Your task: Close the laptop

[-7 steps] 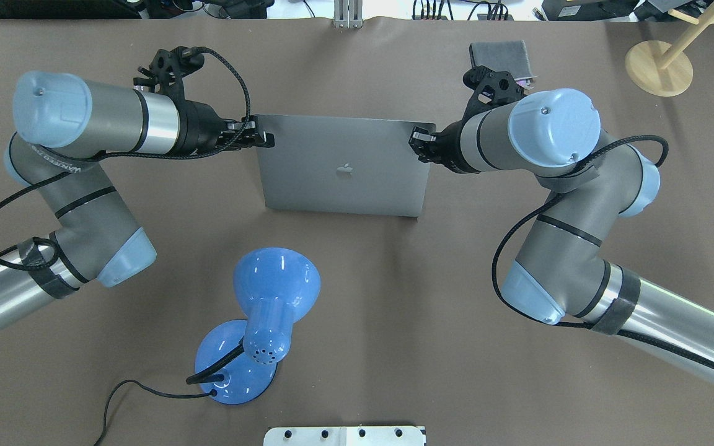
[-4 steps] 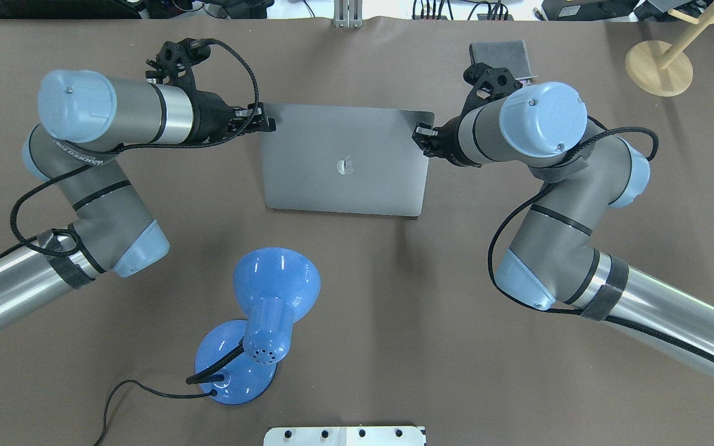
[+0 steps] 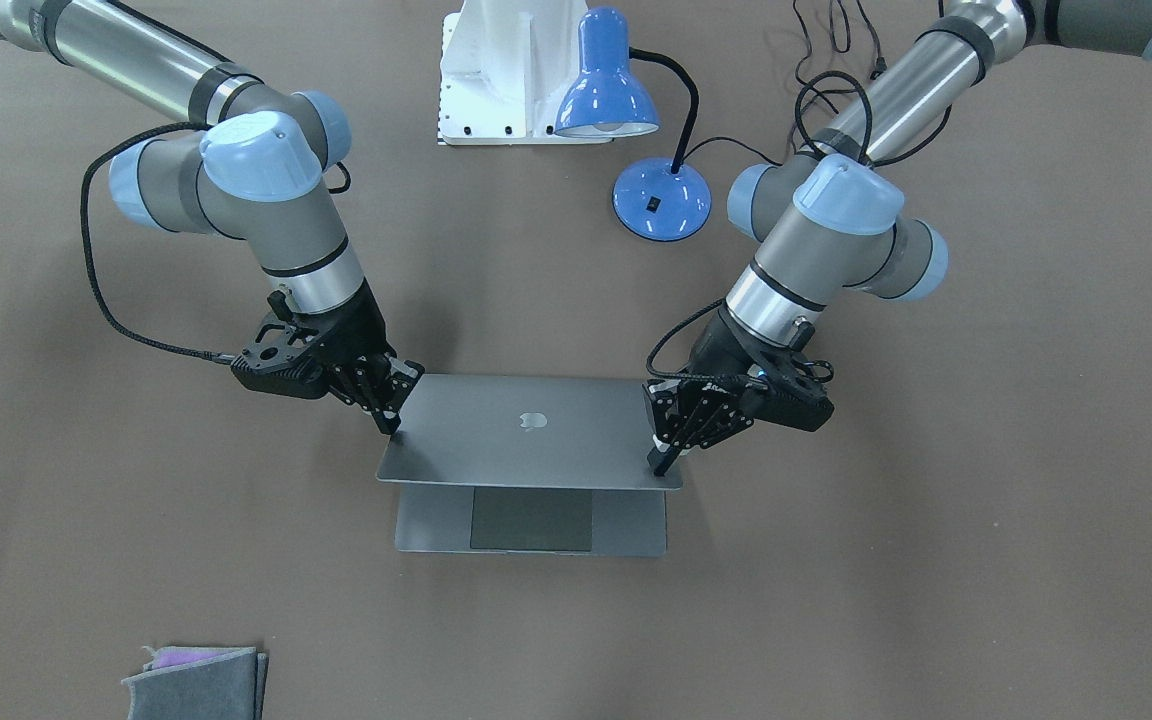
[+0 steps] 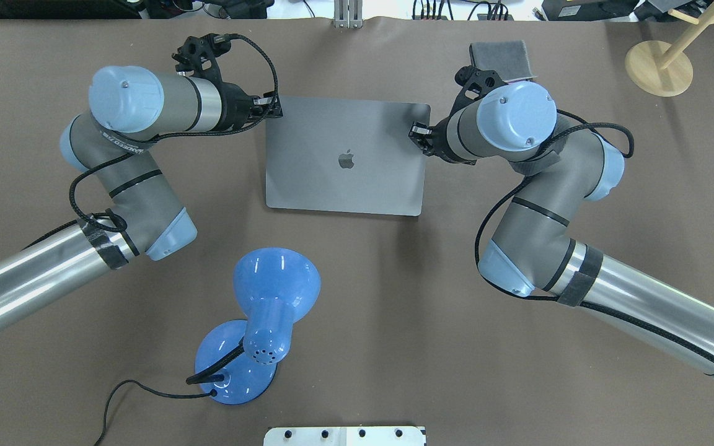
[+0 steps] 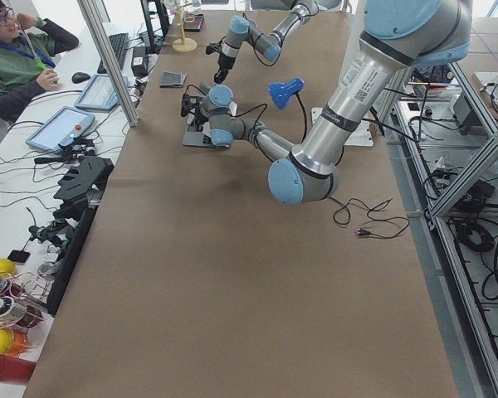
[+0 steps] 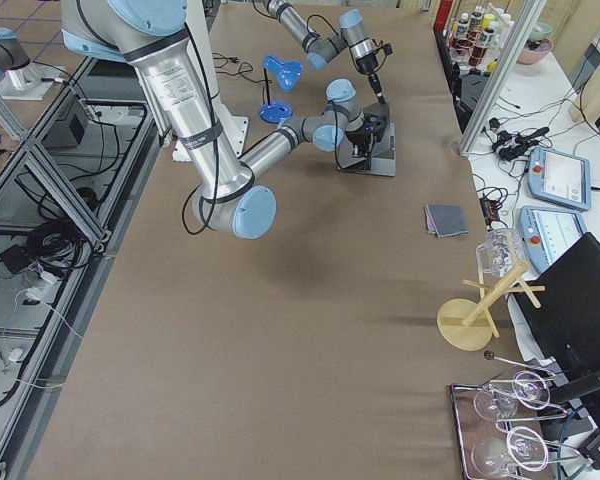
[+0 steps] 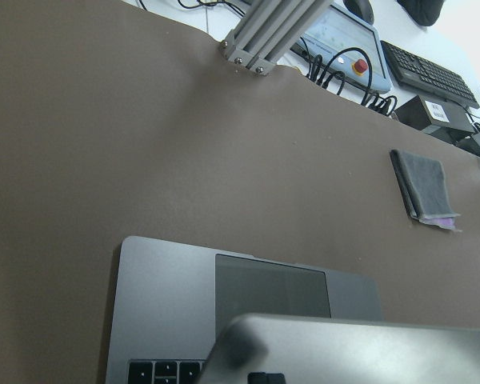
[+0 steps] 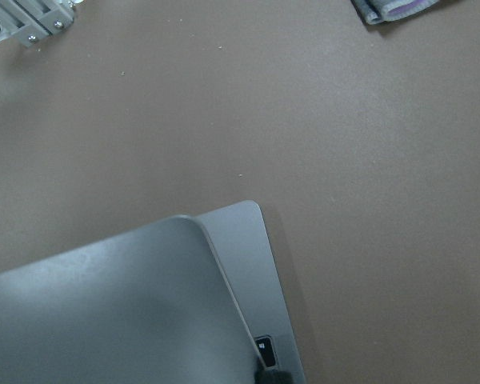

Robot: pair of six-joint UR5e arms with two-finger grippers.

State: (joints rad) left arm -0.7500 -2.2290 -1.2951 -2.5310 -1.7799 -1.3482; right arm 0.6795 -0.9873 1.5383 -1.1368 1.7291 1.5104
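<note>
**Two grippers touching a half-shut laptop**

The left gripper [image 4: 273,109] is touching one top corner of the lid, its fingers pinched together. The laptop [image 4: 344,179] is sitting in the middle of the brown table [image 4: 394,310], its lid hanging partly down over its base. The right gripper [image 4: 418,131] is touching the lid's other side edge, fingers pinched together too.
</note>
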